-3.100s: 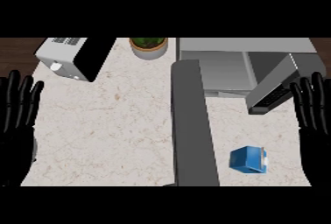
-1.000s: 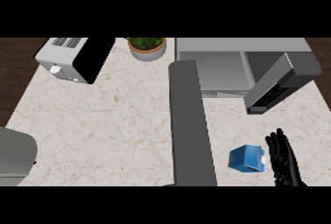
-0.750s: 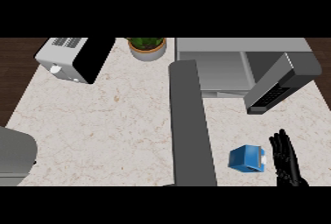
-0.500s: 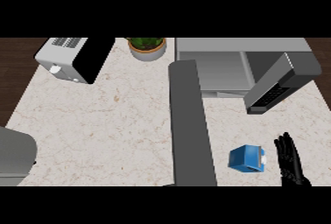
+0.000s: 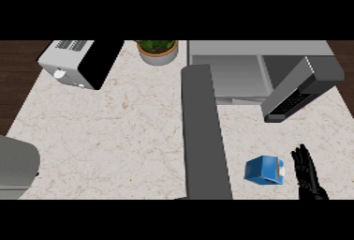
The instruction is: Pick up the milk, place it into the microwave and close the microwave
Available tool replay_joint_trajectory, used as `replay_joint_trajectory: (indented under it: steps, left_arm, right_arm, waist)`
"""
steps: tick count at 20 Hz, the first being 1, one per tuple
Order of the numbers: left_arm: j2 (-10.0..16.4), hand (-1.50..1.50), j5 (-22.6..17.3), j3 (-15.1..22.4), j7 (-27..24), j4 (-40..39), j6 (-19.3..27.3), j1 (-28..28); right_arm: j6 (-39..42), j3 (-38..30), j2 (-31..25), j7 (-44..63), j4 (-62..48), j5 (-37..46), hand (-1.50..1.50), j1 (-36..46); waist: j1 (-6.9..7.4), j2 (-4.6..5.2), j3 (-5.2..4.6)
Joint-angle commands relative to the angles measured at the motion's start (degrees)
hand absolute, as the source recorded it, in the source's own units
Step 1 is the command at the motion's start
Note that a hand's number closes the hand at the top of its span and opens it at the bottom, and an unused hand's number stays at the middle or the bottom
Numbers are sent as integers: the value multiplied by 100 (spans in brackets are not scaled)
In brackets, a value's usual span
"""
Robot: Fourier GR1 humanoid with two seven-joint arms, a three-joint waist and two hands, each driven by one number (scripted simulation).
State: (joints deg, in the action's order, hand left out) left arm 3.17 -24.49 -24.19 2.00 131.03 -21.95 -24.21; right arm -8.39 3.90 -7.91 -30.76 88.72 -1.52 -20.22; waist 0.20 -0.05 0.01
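- Milk [image 5: 265, 170], a blue carton, stands on the counter [image 5: 110, 126] near its lower right corner.
- A long grey slab [image 5: 204, 136] runs just left of it. The open microwave [image 5: 235, 75] is behind, with a toaster [image 5: 79, 63] and a potted plant [image 5: 159, 49] further left.
- A grey shape [image 5: 14, 166] is cut off at the left edge.
- Only 1 hand shows: the right hand [image 5: 306, 176], just right of the milk, with straight fingers, holding nothing.

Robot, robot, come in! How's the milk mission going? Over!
Right hand open, just right of milk, not gripping. Left hand out of view. Milk on counter, outside microwave; door open.
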Motion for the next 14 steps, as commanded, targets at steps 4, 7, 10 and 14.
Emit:
replay_joint_trajectory:
  steps: [4, 7, 10, 14]
  left_arm:
    - [89, -150, -447, -365, 345, 3, -89, 209]
    - [-306, -150, 108, -43, 76, 166, -255, -62]
    - [-16, -150, -50, -318, 248, -76, -94, 366]
    - [-311, -150, -16, -206, -20, 262, -334, -262]
  right_arm:
    - [87, -193, 100, -676, -1046, 145, -150, 405]
    - [-280, -289, 302, -670, -1585, 323, -150, 860]
    - [-53, -609, 138, -772, -2236, 131, -150, 1577]
    - [79, -520, 125, -1183, -2591, 312, -150, 1481]
  waist:
    - [-3, 1, -1]
    - [10, 1, -1]
    - [12, 7, 1]
    - [22, -1, -1]
